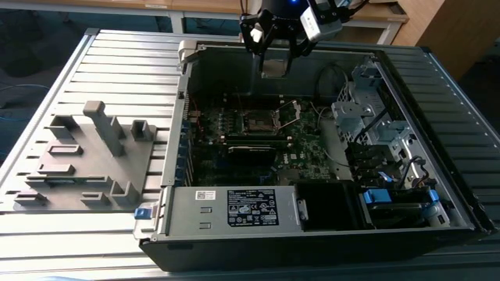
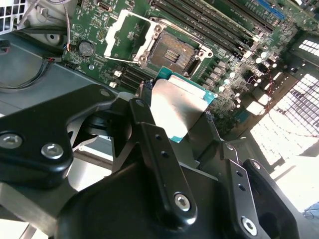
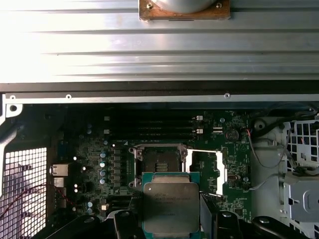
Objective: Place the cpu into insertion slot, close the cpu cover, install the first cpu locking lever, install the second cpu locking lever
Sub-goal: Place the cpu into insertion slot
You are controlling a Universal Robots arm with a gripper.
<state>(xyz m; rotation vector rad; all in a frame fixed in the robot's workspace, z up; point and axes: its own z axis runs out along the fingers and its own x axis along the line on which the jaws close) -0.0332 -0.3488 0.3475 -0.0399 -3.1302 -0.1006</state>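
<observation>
One cpu (image 3: pixel 171 206) is held in the tool (image 3: pixel 172 224), whose two black fingers (image 2: pixel 149 139) are closed against two opposite edges of the chip. Its dull silver top faces the camera in both wrist views, and a thin green edge shows around it (image 2: pixel 174 99). The chip hangs clear of the board (image 3: pixel 89 164), apart from the one slot (image 3: pixel 160 162), which lies bare and dark inside its metal rim. The one cover (image 3: pixel 208 169) is swung open and lies just beside the slot. In the second wrist view the same silvery frame (image 2: pixel 127 35) shows its large square opening, next to the slot (image 2: pixel 174 52). A row of long black memory slots (image 3: pixel 149 130) runs beside the slot.

The exterior view gives the wider setting. The tool (image 1: pixel 275 65) is at the upper centre of the frame, above the far wall of the one open case (image 1: pixel 312 246). The slot (image 1: pixel 258 121) sits mid-frame on the board and the cover (image 1: pixel 291 112) stands tilted up beside it. One labelled power supply box (image 1: pixel 234 208) fills the near end of the case. One grey fixture (image 1: pixel 86 158) with upright blocks lies on the exterior view's left, on the ribbed metal tabletop (image 1: pixel 125 64).
</observation>
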